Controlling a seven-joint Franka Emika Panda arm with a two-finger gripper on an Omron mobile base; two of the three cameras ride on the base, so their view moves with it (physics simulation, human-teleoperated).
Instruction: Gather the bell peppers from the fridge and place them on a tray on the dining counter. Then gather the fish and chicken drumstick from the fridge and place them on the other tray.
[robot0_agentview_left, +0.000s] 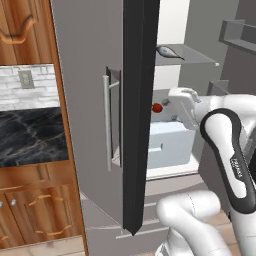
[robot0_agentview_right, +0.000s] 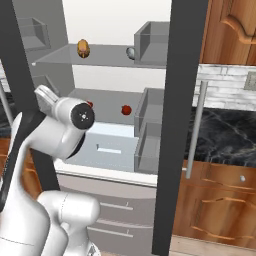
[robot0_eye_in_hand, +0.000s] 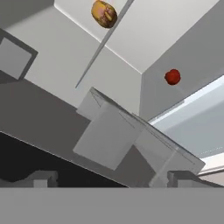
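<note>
The fridge stands open in front of me. On its middle shelf lie two red bell peppers (robot0_agentview_right: 126, 109) (robot0_agentview_right: 89, 104); one bell pepper (robot0_agentview_left: 157, 107) sits just left of my hand, and the hand view catches a bell pepper (robot0_eye_in_hand: 173, 77) ahead at the upper right. The grey fish (robot0_agentview_left: 169, 51) lies on the upper glass shelf. A brown chicken drumstick (robot0_agentview_right: 83, 48) rests on that same shelf, and the drumstick (robot0_eye_in_hand: 104, 13) is at the top of the hand view. My gripper (robot0_eye_in_hand: 113, 180) is open and empty, reaching into the fridge at middle-shelf height.
The fridge door's dark edge (robot0_agentview_left: 137, 115) stands close on my left, with another door post (robot0_agentview_right: 177, 125) on the right. Grey door bins (robot0_agentview_right: 150, 125) jut beside the shelves. A pale blue drawer (robot0_agentview_left: 170, 142) sits below the peppers. Marble counter (robot0_agentview_left: 30, 135) and wooden cabinets flank the fridge.
</note>
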